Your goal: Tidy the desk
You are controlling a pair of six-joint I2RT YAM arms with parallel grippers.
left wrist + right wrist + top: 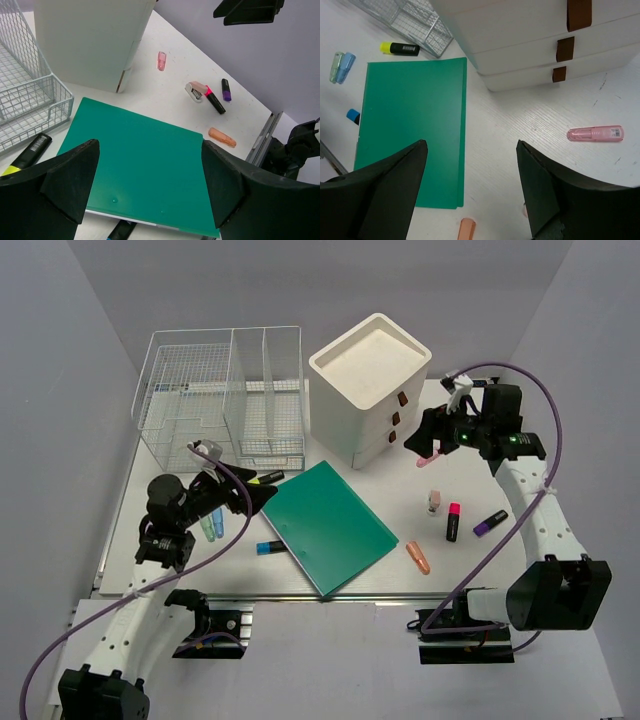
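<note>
The white desk (385, 488) spread out beneath both pairs of fingers. The left gripper (150, 177) hovered with its fingers wide apart and empty, the one green folder (328, 525) lying flat directly between and below them. The right gripper (470, 185) was spread a little less wide and empty, just in front of the one three-drawer box (370, 390). One wire basket (150, 410) stood beside the left fingers, and four black-bodied highlighters (453, 524), four pastel markers (418, 557) and one stapler (434, 503) lay loose on the desk, most of them nearer the right fingers.
</note>
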